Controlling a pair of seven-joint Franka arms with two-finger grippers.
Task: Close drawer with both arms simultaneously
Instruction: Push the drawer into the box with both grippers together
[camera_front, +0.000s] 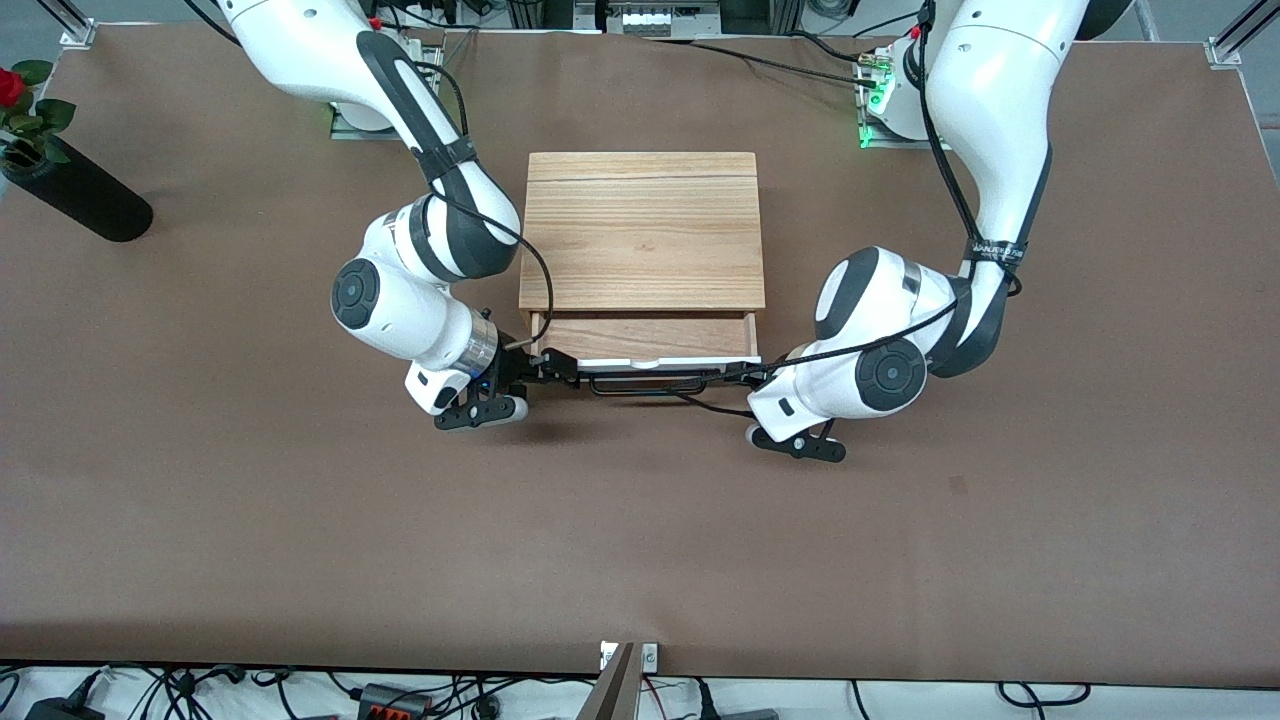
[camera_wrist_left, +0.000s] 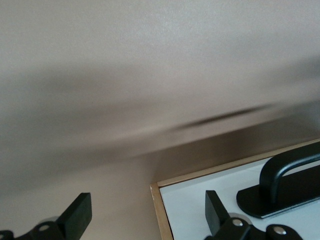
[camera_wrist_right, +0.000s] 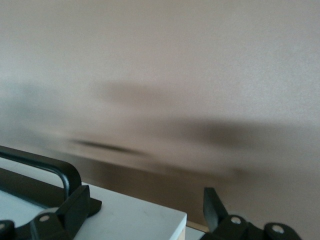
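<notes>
The light-wood cabinet (camera_front: 640, 230) stands mid-table. Its drawer (camera_front: 645, 336) is pulled out a little and shows its wood inside, white front panel (camera_front: 690, 358) and black bar handle (camera_front: 645, 386). My right gripper (camera_front: 553, 373) is open at the panel's end toward the right arm. In the right wrist view (camera_wrist_right: 145, 207) it straddles the panel's corner (camera_wrist_right: 125, 220), one finger (camera_wrist_right: 75, 205) by the handle mount. My left gripper (camera_front: 745, 375) is open at the other end. In the left wrist view (camera_wrist_left: 147, 215) one finger (camera_wrist_left: 216, 212) lies over the panel (camera_wrist_left: 190, 200), beside the handle (camera_wrist_left: 285, 172).
A black vase with a red rose (camera_front: 70, 190) lies at the right arm's end of the brown table (camera_front: 640, 540). Cables and plugs run along the table edge nearest the camera (camera_front: 400, 700).
</notes>
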